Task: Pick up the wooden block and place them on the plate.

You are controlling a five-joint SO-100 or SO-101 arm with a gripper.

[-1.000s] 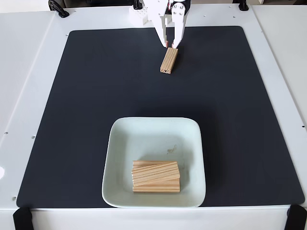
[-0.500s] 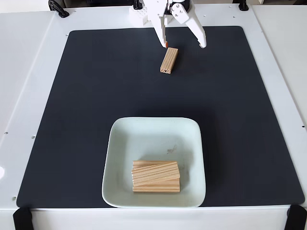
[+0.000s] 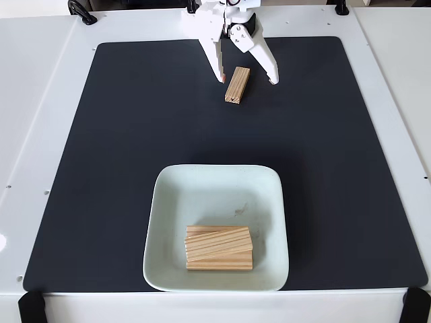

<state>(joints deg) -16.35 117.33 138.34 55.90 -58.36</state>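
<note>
A small light-wood block (image 3: pixel 237 85) lies on the black mat near the top of the fixed view, its long side running roughly top to bottom. My white gripper (image 3: pixel 246 80) hangs over it, open wide, one fingertip to the left of the block and the other to its right, neither touching it. The pale mint-green plate (image 3: pixel 176 195) sits near the bottom centre and holds a stack of wooden blocks (image 3: pixel 219 247) in its lower half.
The black mat (image 3: pixel 135 148) covers most of the white table (image 3: pixel 34 134). Black clamps sit at the table's top corners (image 3: pixel 81 11) and bottom corners (image 3: pixel 31 306). Bare mat lies between the lone block and the plate.
The gripper went from nearly shut above the block's top end to wide open, then dropped forward so its fingers straddle the block. The block has not moved.
</note>
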